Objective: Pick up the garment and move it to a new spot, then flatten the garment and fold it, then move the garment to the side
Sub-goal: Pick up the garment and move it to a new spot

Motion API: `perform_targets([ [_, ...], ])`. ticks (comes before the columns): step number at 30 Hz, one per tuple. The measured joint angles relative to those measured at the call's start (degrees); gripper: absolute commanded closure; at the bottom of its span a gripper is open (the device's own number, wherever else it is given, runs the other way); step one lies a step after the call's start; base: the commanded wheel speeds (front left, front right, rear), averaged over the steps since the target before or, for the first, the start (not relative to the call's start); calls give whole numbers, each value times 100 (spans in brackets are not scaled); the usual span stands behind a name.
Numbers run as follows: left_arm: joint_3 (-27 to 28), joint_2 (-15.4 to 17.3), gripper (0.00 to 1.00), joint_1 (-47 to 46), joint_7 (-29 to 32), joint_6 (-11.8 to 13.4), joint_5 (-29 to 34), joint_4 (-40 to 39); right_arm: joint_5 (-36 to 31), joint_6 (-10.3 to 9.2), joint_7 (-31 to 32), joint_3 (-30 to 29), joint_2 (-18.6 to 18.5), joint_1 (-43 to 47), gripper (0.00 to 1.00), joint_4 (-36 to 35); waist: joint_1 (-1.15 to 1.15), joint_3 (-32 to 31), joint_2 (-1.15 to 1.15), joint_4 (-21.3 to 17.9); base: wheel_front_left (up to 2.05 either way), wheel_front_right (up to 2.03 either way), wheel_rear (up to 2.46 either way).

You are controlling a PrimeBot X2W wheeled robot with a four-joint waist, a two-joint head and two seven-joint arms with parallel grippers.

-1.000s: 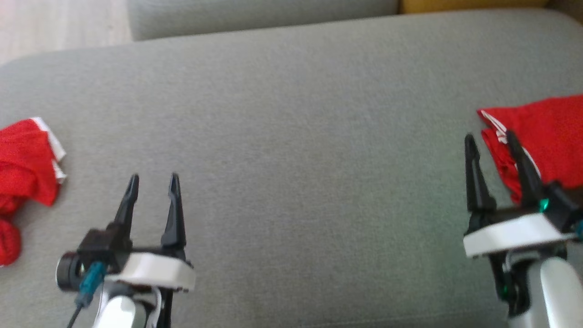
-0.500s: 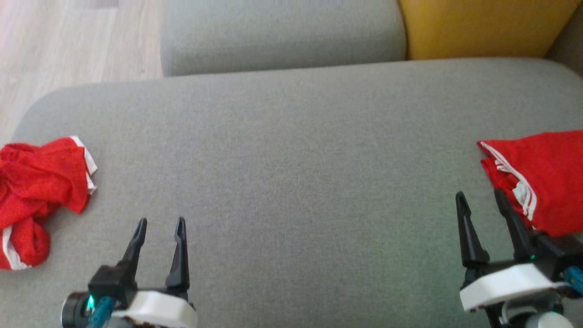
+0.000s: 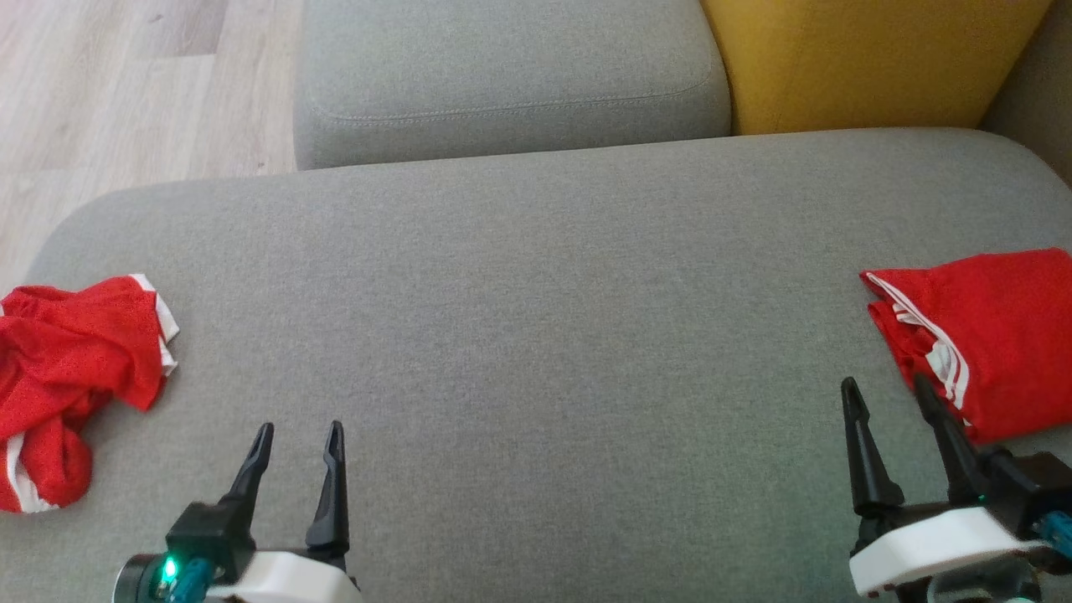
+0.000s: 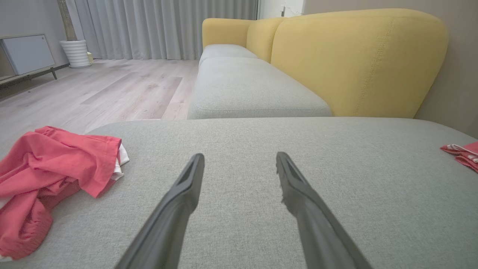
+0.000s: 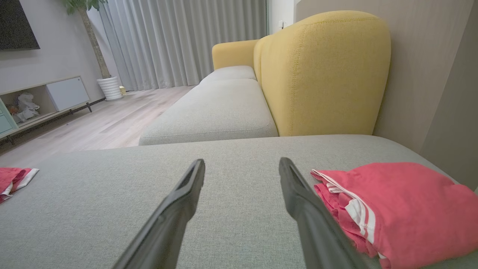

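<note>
A crumpled red garment point(image 3: 67, 385) with white trim lies at the left edge of the grey cushion point(image 3: 536, 318); the left wrist view has it point(image 4: 52, 175) at the left too. A folded red garment point(image 3: 988, 335) with white stripes rests at the right edge, seen close point(image 5: 396, 209) in the right wrist view. My left gripper point(image 3: 297, 429) hovers open over bare cushion, to the right of the crumpled garment. My right gripper point(image 3: 886, 385) stands open just left of the folded garment, its right finger close beside the folded edge. Nothing is between either pair of fingers.
A second grey seat cushion point(image 3: 502, 75) lies beyond the far edge, with a yellow backrest point(image 3: 871, 59) at the upper right. Pale wooden floor point(image 3: 109, 92) shows past the cushion's left corner. A low cabinet point(image 5: 44, 101) and curtains stand across the room.
The head camera has tilted up, so the whole picture slid down and more of the far cushion, yellow backrest and floor shows. Both grippers stay open; the garments lie as before.
</note>
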Motion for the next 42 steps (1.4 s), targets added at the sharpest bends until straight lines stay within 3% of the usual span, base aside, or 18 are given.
perform_targets([
  [16, -21, 36, 0, 4, 42, 96, 0, -62, 51, 0, -4, 7, 2, -1, 0, 42, 0, -3, 0, -16, 0, 0, 0],
  [23, -37, 46, 0, -18, 42, 112, 0, -74, 99, 0, -10, -52, 3, 1, 0, 40, 0, 14, 0, 161, 0, 0, 0],
  [29, -48, 40, 0, -81, 33, 147, -33, -73, 148, 0, -10, -26, 5, 8, 0, -38, 0, -3, 0, 589, 0, 0, 0],
  [42, 45, 85, 0, -264, -71, 197, -33, -92, 142, 0, 1, 123, 11, 15, 0, -300, 0, -68, 0, 2152, 0, 0, 0],
])
